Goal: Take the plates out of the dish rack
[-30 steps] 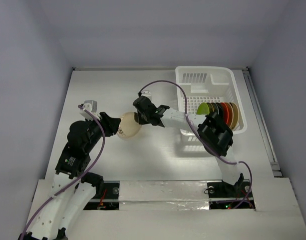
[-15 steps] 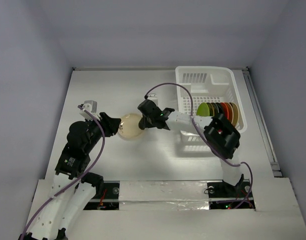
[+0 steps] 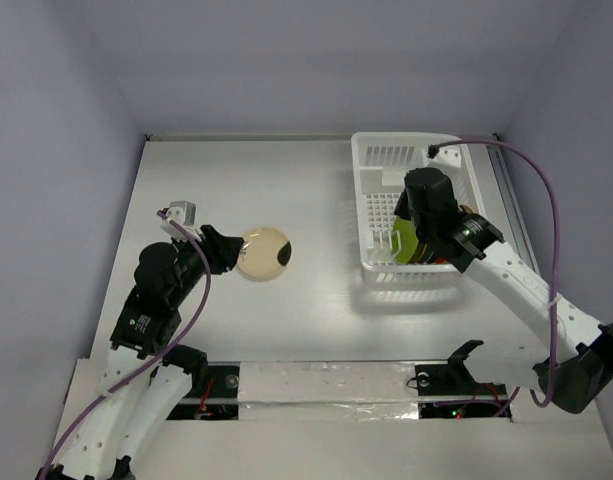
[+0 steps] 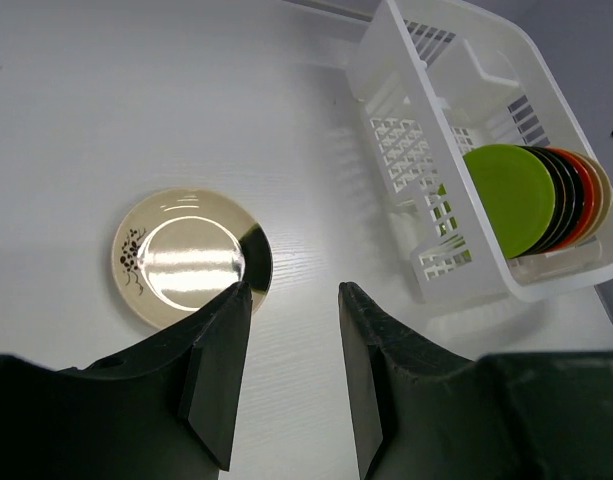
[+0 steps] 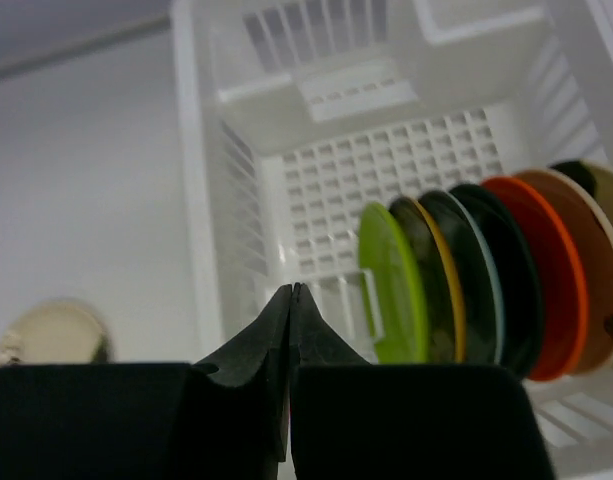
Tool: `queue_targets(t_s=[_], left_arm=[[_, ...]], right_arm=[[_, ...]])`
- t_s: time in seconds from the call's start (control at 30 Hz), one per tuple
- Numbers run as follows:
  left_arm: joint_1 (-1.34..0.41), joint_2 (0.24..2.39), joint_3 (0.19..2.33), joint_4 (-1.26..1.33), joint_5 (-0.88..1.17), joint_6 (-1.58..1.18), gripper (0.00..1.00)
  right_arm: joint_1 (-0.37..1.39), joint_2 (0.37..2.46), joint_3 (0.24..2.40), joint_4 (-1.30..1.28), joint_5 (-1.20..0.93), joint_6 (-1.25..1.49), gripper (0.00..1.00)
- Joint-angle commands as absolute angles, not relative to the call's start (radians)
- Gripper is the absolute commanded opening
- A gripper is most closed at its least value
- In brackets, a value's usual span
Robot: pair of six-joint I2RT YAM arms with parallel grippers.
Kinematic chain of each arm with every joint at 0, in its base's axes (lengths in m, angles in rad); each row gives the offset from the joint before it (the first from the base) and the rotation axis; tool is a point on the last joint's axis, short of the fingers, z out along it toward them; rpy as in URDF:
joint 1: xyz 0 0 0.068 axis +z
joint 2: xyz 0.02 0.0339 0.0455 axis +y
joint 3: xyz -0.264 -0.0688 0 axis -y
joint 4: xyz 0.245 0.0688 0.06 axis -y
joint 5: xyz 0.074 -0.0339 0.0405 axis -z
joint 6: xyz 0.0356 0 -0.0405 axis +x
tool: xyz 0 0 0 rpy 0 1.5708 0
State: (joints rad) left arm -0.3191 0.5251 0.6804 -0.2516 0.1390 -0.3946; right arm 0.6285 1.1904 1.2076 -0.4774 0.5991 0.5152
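Observation:
A cream plate (image 3: 264, 252) with a small dark motif lies flat on the table (image 3: 316, 180), also seen as the cream plate (image 4: 186, 258) in the left wrist view. My left gripper (image 4: 291, 290) is open just above it, its left fingertip over the plate's right edge and nothing between the fingers. The white dish rack (image 3: 386, 150) stands at the back right. Standing on edge in it are the lime green plate (image 5: 391, 285), three dark ones, an orange-red plate (image 5: 531, 280) and a tan one. My right gripper (image 5: 291, 292) is shut and empty above the rack's left wall, next to the green plate.
The rack's far half (image 5: 386, 160) holds nothing. White walls close in the table on three sides. A purple cable (image 3: 546, 200) loops over the right arm above the rack's right edge.
My right arm has left the cream plate, swung back right over the rack and shut its jaws. The plate now lies flat. The left arm has not moved.

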Motion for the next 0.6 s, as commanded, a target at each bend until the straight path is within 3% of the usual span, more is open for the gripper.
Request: queue_targets(t_s=[0.0, 0.23, 0.57], left_arm=[[-0.328, 0.526, 0.703, -0.216, 0.155, -0.394, 0.37], [-0.328, 0.523, 0.701, -0.216, 0.156, -0.394, 0.38], [-0.328, 0.52, 0.701, -0.215, 0.16, -0.394, 0.38]], right_arm=[[0.601, 1.189, 1.14, -0.647, 0.624, 0.477, 0.01], [0.543, 1.259, 1.104, -0.701, 0.643, 0.453, 0.23], [0.508, 1.361, 1.144, -0.721, 0.679, 0.445, 0.26]])
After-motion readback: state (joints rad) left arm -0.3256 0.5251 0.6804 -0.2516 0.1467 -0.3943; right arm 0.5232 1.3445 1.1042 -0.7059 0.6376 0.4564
